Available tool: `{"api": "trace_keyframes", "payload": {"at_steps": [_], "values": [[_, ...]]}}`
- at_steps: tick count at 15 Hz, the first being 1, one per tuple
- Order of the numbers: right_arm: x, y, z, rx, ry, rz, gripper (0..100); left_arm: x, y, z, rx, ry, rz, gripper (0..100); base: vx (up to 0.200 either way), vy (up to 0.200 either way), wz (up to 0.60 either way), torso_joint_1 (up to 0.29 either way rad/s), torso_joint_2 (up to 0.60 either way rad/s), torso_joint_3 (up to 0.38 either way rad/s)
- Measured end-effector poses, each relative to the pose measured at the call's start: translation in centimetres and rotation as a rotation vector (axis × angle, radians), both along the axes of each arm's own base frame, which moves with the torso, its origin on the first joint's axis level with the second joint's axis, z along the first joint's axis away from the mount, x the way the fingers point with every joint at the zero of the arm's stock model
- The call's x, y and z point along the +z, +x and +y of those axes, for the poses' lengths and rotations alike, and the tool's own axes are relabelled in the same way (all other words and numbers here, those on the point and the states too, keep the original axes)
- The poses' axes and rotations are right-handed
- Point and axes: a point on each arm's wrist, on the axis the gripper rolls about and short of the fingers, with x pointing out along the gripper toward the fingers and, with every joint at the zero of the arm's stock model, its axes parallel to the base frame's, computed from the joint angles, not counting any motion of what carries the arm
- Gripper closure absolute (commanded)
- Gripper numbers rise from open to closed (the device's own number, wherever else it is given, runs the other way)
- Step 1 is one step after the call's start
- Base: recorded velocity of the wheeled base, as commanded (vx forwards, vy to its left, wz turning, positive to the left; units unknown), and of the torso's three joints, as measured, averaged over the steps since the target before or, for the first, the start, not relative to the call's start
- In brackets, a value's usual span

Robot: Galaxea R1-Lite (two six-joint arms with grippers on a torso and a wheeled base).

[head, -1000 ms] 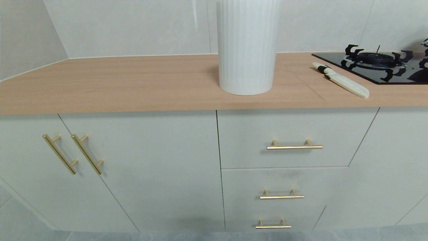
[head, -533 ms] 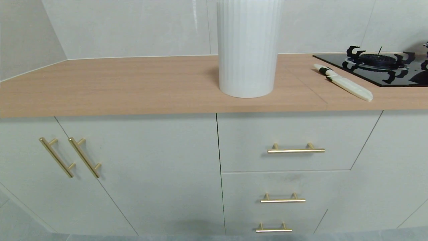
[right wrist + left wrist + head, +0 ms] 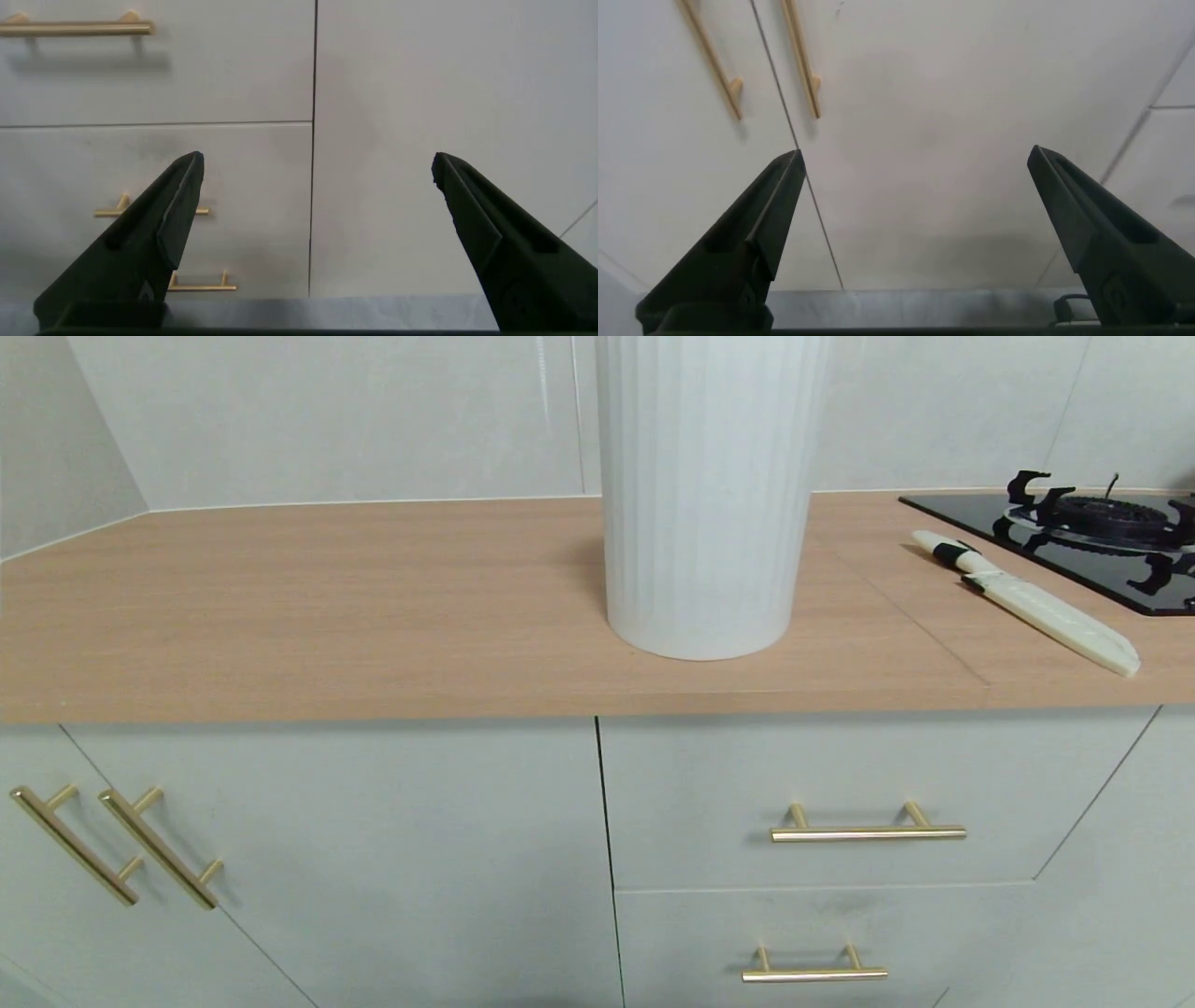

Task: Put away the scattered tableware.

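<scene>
At the far left, low on the cabinet front, two gold door handles [image 3: 70, 845] [image 3: 159, 847] sit side by side, slanting in the head view. The left gripper [image 3: 915, 154] hangs in front of these cabinet doors. Its two dark fingers [image 3: 747, 243] are spread wide apart with nothing between them. The left wrist view shows the same pair of door handles [image 3: 712, 56] beyond them, one on each side of the seam between the doors.

Above the cabinets runs a wooden counter [image 3: 327, 607] against a pale tiled wall. Near its middle stands a tall white ribbed container [image 3: 705, 504], upright and close to the near edge. Below and to its right, the top drawer carries a level gold drawer handle [image 3: 868, 833], and a second drawer handle [image 3: 814, 974] sits beneath it.

The right gripper [image 3: 318, 159] hangs in front of these drawers. Its fingers [image 3: 159, 233] are also spread wide and hold nothing.

To the right of the container, well apart from it, a knife [image 3: 1027, 604] lies flat on the counter. It is cream-coloured with black bands on the handle. The handle points far-left and the blade tip points toward the near-right edge. It lies near the near-left side of the black glass stove [image 3: 980, 513], which holds a black burner grate [image 3: 1111, 513] at the far right.
</scene>
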Motion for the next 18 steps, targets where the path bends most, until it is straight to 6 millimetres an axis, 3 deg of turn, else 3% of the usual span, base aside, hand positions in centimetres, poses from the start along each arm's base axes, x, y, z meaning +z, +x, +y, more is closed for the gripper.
{"api": "trace_keyframes", "payload": {"at_steps": [8,18], "values": [[0.0,0.0,0.0,0.0,0.0,0.0,0,-0.01,0.0,0.0,0.0,-0.001,0.001,0,0.0,0.0,0.0,0.001,-0.02,-0.02],[0.0,0.0,0.0,0.0,0.0,0.0,0,-0.01,0.0,0.0,0.0,0.0,0.001,0,0.0,0.0,0.0,0.119,-0.42,-0.3]]}}
